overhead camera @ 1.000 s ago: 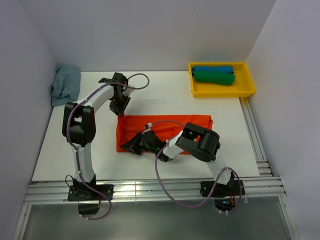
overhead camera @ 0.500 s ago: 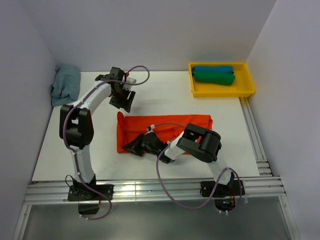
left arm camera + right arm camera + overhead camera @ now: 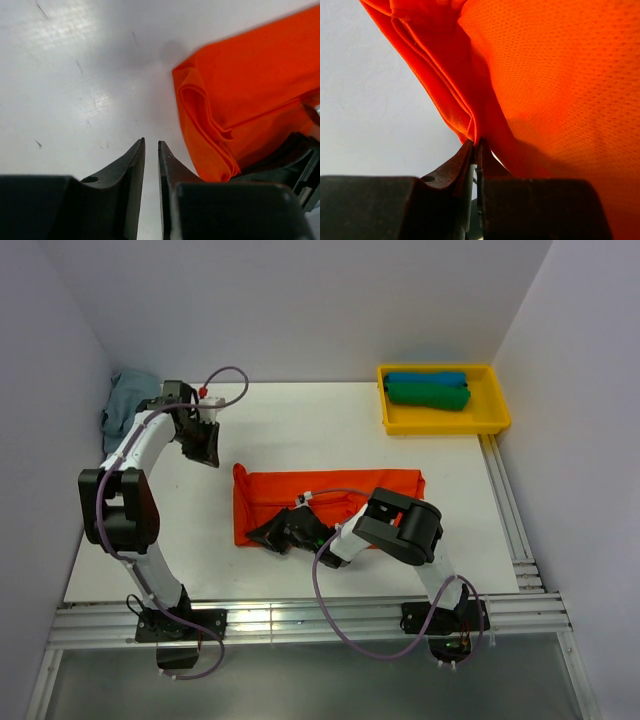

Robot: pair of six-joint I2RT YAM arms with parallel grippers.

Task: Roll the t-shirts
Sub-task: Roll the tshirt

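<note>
The orange t-shirt [image 3: 370,490] lies folded into a long band across the middle of the table. My right gripper [image 3: 268,535] sits at its near left end, shut on a folded edge of the orange cloth [image 3: 560,75], which bunches up between the fingertips [image 3: 476,142]. My left gripper [image 3: 207,450] hovers over bare white table, left of and beyond the shirt's far left corner [image 3: 200,100]. Its jaws [image 3: 151,142] stand a narrow gap apart with nothing between them. A blue rolled t-shirt [image 3: 427,378] and a green one [image 3: 428,395] lie side by side in the tray.
A yellow tray [image 3: 445,426] stands at the back right corner. A crumpled grey-blue cloth [image 3: 133,405] lies at the back left, against the wall. Metal rails [image 3: 505,500] run along the right and near edges of the table.
My left gripper has left the shirt's far left corner and swung left and back over bare table. The right gripper and the shirt have stayed put.
</note>
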